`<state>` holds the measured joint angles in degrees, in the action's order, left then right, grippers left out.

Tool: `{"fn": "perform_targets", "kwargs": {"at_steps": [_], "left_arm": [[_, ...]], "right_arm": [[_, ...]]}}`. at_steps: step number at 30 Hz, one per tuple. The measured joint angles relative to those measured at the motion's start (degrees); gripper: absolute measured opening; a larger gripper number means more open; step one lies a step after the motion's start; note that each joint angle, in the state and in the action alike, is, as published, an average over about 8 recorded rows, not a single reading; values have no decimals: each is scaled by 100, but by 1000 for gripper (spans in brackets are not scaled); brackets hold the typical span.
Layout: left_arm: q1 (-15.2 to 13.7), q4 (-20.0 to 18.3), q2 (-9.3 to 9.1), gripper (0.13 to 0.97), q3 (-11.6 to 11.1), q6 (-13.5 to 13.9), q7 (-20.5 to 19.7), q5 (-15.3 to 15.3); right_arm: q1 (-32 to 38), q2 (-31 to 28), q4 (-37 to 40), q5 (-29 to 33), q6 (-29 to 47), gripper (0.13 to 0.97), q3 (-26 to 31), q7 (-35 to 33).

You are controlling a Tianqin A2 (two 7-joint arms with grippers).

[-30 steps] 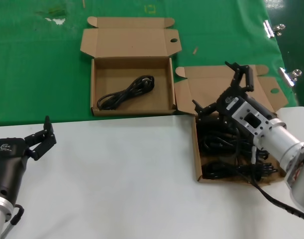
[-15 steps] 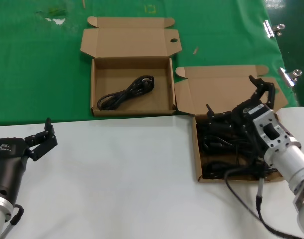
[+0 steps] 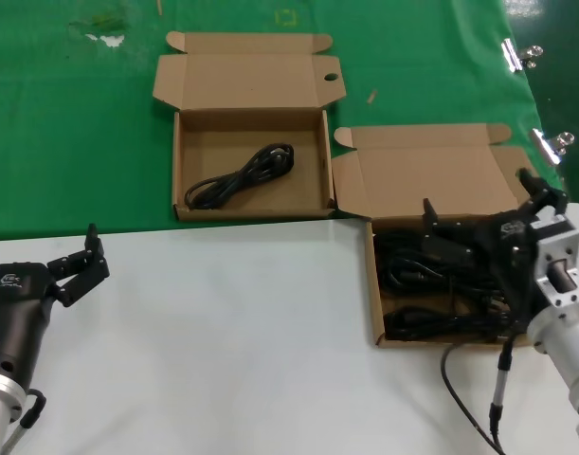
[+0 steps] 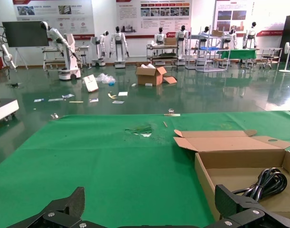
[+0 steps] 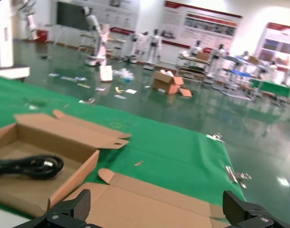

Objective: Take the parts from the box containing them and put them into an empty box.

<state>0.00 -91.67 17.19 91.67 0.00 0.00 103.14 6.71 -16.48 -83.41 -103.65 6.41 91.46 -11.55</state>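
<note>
Cords (image 3: pixel 439 284) fill the box at about four o'clock in the head view: a dense black tangle of looped cable with moulded plugs, covering nearly all of the floor of the full box (image 3: pixel 376 294). That carton is shallow brown corrugated board, its flap lid (image 3: pixel 431 175) thrown back toward twelve o'clock with one round hole near its right end.

Directly over the tangle sits the right claw (image 3: pixel 483 220), fingers spread wide apart, one fingertip (image 3: pixel 428 210) at the box's back wall and the other over the right end of the lid. The cords lie just below and toward six o'clock of the gap between the fingers; whether any finger touches them cannot be told. Nothing is clamped in it.

At roughly eleven o'clock from the full box, close by on the green mat (image 3: pixel 71 123), stands the second box (image 3: pixel 180 166), same brown carton, lid open. Its floor is bare except for a single cord bundle (image 3: pixel 242 175), a looped figure-eight lying on a diagonal. In the left wrist view the same bundle (image 4: pixel 266 183) shows as glossy black coils against the carton wall.

The left claw (image 3: pixel 76 265) rests at eight o'clock above the white surface (image 3: pixel 223 341), fingers apart and holding nothing, far from both boxes.
</note>
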Motion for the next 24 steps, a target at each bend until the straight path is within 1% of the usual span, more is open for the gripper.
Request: {"fn": "perform_targets", "kwargs": {"at_steps": [4, 8, 24], "left_arm": [[0, 0, 0, 966, 0, 0, 0, 0], [0, 0, 0, 966, 0, 0, 0, -1], [0, 0, 0, 966, 0, 0, 0, -1]], "right_arm": [[-286, -30, -352, 22, -273, 966, 9, 492], [-447, -47, -550, 35, -427, 966, 14, 773], [-482, -51, -593, 37, -460, 966, 15, 831]]}}
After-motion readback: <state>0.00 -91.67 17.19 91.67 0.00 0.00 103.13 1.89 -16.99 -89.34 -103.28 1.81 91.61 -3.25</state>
